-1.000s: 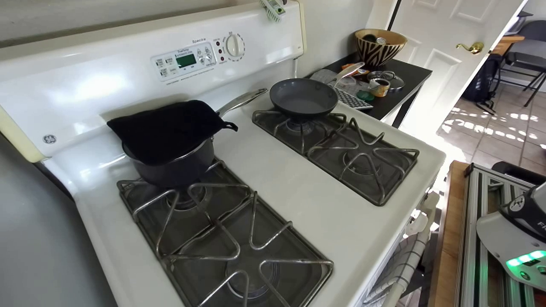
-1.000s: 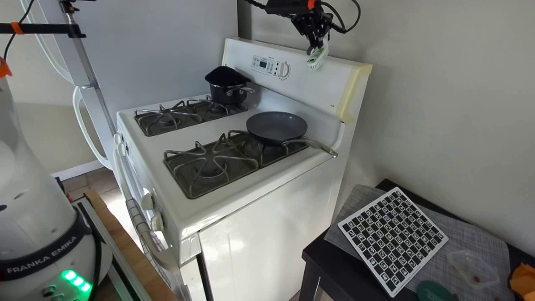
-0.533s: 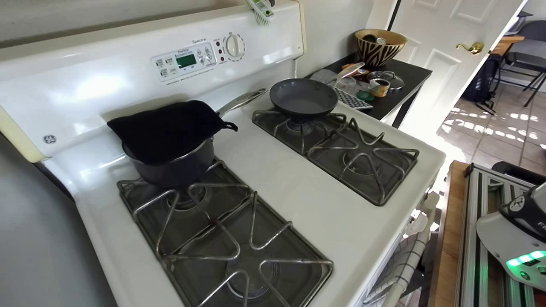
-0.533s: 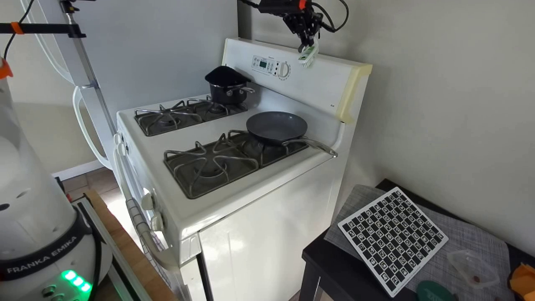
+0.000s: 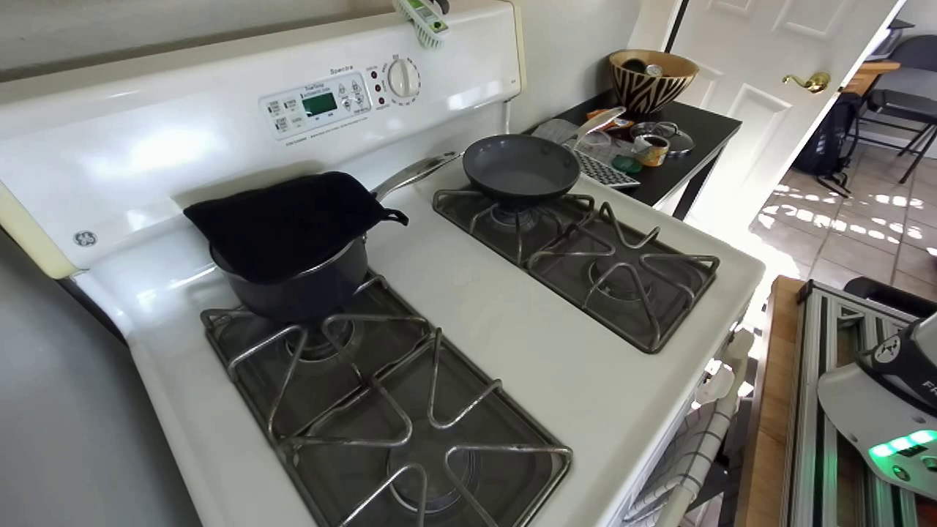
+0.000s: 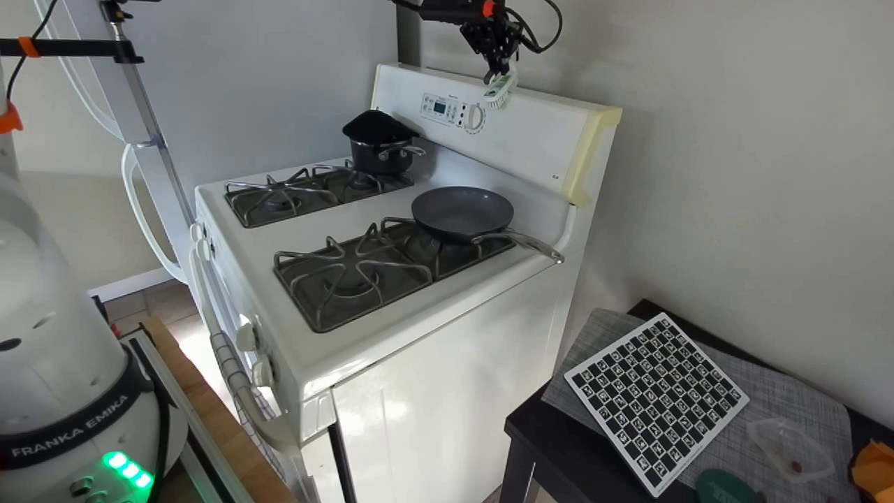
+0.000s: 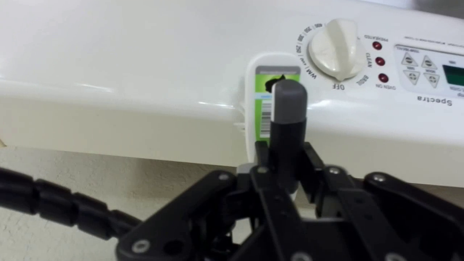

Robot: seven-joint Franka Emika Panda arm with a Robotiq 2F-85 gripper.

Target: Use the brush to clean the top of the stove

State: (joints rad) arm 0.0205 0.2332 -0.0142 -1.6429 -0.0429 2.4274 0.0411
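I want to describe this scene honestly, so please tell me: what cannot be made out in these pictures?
Brush, wrist view: label partly behind the gripper, underside behind its own body.
Inside of the pot: under the black cover, in both exterior views.
Any reading on the display: too small in both exterior views; cut off by the wrist view's right edge.

White stove point(image 5: 468, 300), green-and-white brush point(image 7: 265, 112).
Black pot point(image 6: 377, 161), dark grey skillet point(image 6: 461, 209); black worktop point(image 6: 531, 420), black-and-white checkered board point(image 6: 656, 404); tan bowl point(image 5: 650, 89) with dark slanting stripes.

Green-and-white brush point(image 5: 424, 20) near the dial point(image 5: 403, 78) of the stove point(image 5: 468, 293)
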